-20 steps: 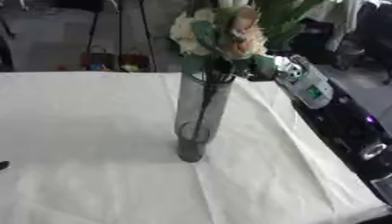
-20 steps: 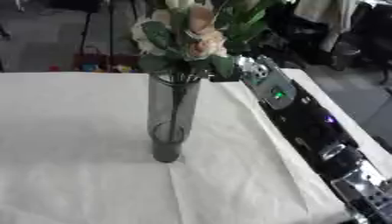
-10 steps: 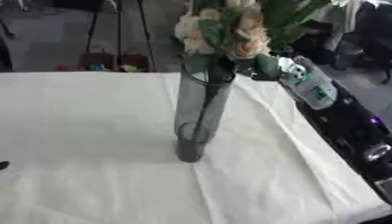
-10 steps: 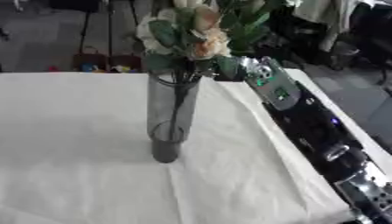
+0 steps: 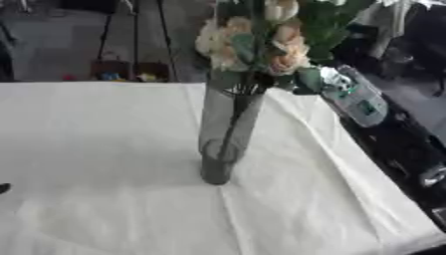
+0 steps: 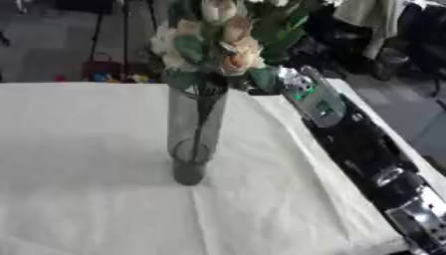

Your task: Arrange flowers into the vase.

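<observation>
One tall smoky-grey glass vase (image 5: pixel 225 134) stands upright mid-worktop on the white cloth-covered worktop (image 5: pixel 96 149), holding one bunch of cream and peach flowers with green leaves (image 5: pixel 261 40). The right hand (image 6: pixel 261 85) is at the bouquet's right, under the leaves; whether its fingers grip the stems cannot be told. Only the left eye view shows a dark tip (image 5: pixel 3 188) at the left edge, while the right eye view shows more of the right arm.

Flowers (image 6: pixel 218 40) in upright vase (image 6: pixel 191 134)

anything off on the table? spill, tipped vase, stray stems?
Nothing stands out. The vase stands upright on the white cloth, stems inside, the flowers bunched at its mouth. The right hand is beside the leaves. No spill or stray stems visible.
</observation>
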